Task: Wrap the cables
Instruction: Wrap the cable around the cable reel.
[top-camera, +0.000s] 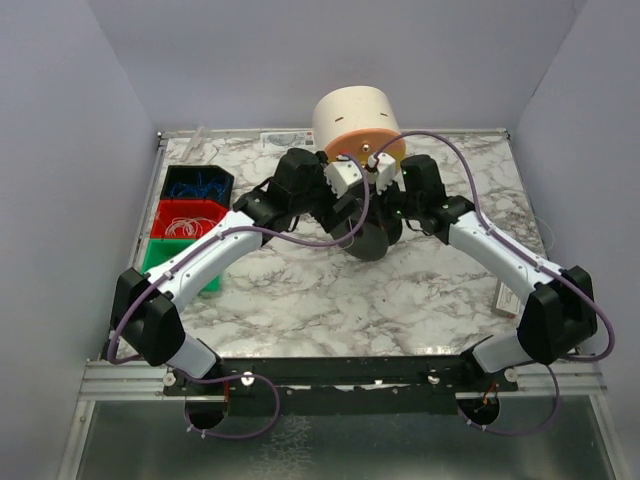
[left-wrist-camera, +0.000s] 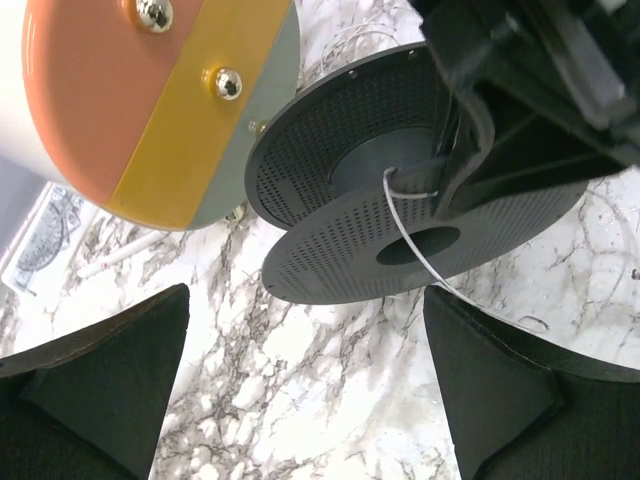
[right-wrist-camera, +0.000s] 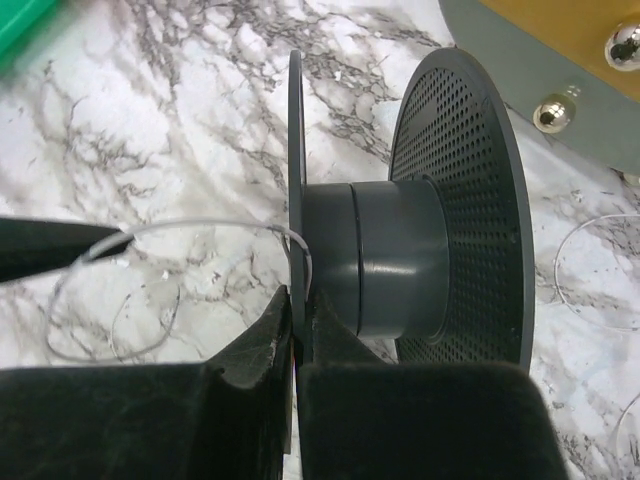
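Holding the spool (right-wrist-camera: 395, 265) for winding: one cable is hooked over the near flange's rim, and no turns are laid yet.

Well left of the spool stand the blue bin (top-camera: 197, 183), red bin (top-camera: 185, 218) and green bin (top-camera: 160, 255). The left end effector (left-wrist-camera: 306, 300) faces the spool with its jaws wide apart, released and carrying nothing. The cable (left-wrist-camera: 408, 232), a thin whitish strand, runs from the rim across the near flange onto the tabletop (top-camera: 330, 300). Further loose loops lie just beside the spool. The right end effector (right-wrist-camera: 297, 335) is clenched on the edge of one flange. Behind the spool sits a cream and orange cylinder (top-camera: 357, 118).

Judgement: wrapping has barely begun. The next move calls for the left end effector to take the strand near the rim and lead it round the core while the right steadies the spool. No brand or writing is legible.
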